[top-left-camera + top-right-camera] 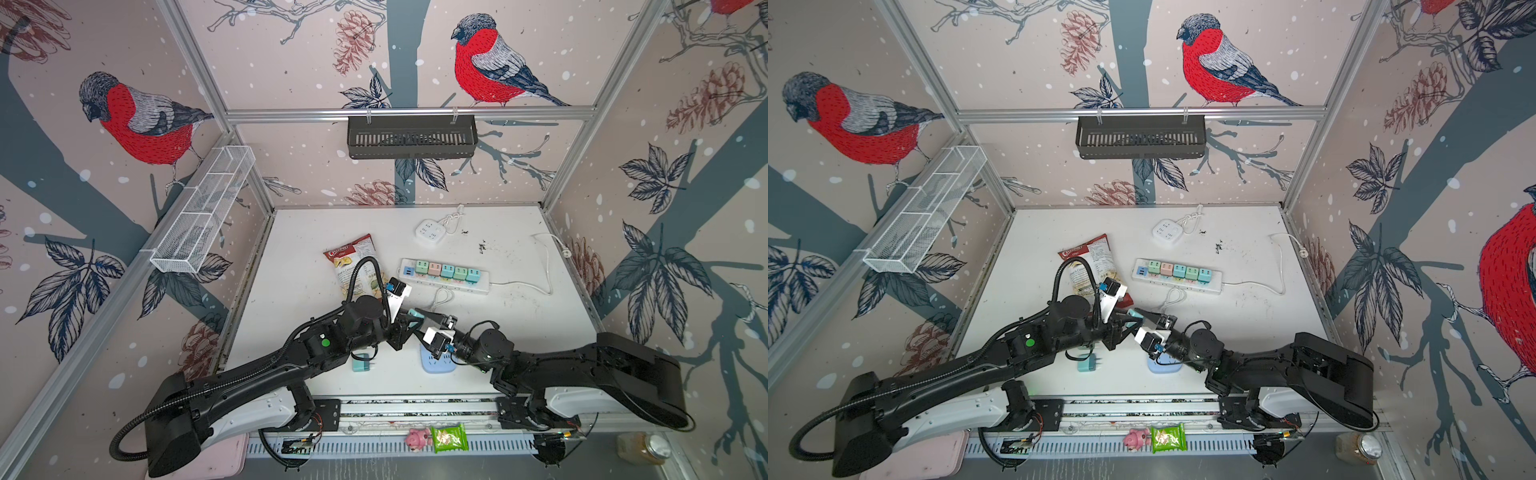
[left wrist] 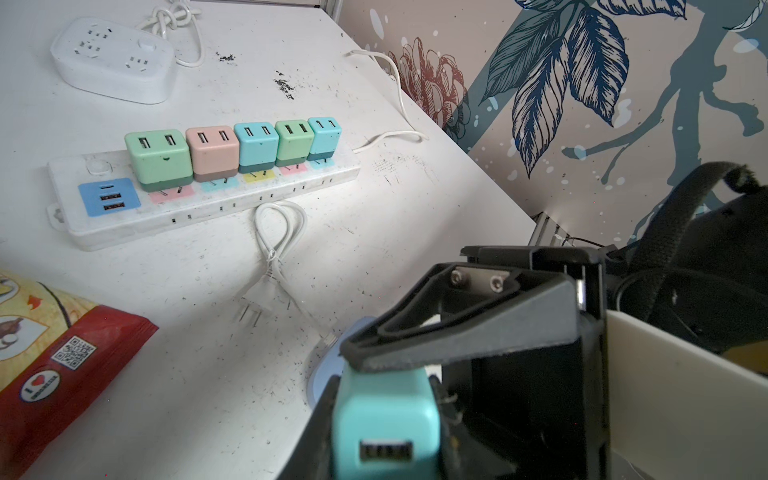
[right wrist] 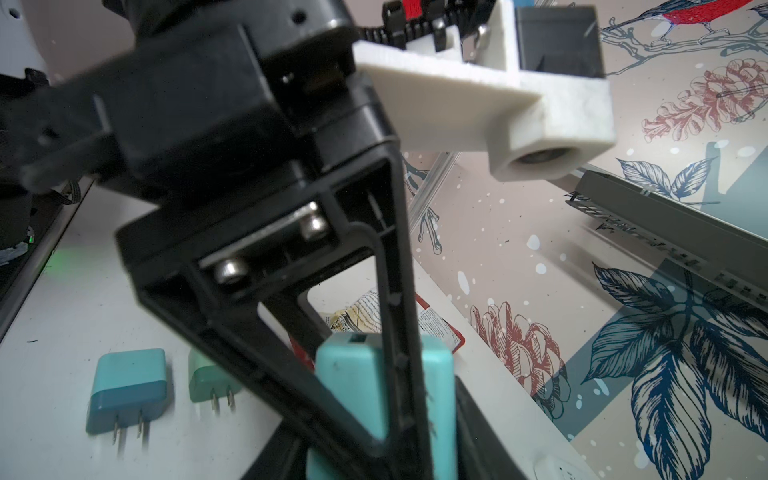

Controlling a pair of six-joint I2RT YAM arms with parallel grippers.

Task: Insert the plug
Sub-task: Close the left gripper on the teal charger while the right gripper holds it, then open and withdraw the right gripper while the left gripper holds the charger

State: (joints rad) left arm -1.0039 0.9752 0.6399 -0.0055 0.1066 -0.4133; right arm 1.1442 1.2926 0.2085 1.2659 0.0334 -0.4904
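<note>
Plainly, the left pincer (image 1: 412,318) is closed on the teal plug (image 2: 386,415). In the left wrist view the plug sits between its two dark fingers, with the USB port facing the camera. The right pincer (image 1: 1144,314) meets it nose to nose from the opposite side, and its fingers lie around the same plug. One black triangular finger (image 2: 449,328) rests its tip on the plug's upper edge. Whether the right pincer presses the plug or merely flanks it cannot be told. The prongs are hidden. The plug hangs off the tabletop (image 1: 519,332), near the front middle, between the two arms.

Just below the meeting point lies a pale blue socket block (image 1: 437,362), partly covered by the right wrist. A white cord (image 2: 274,232) loops from it toward the power strip (image 1: 444,275). By the left forearm lie two loose plugs, a blue one (image 3: 126,390) and a green one (image 3: 208,376), prongs showing.

Farther back, the power strip lies well apart from the held plug. It carries five coloured plugs in a row and a blue USB panel at one end. A snack bag (image 1: 353,266) lies near that end, partly under the left wrist. A white square socket block (image 1: 431,232) with a knotted cord sits behind the strip.
</note>
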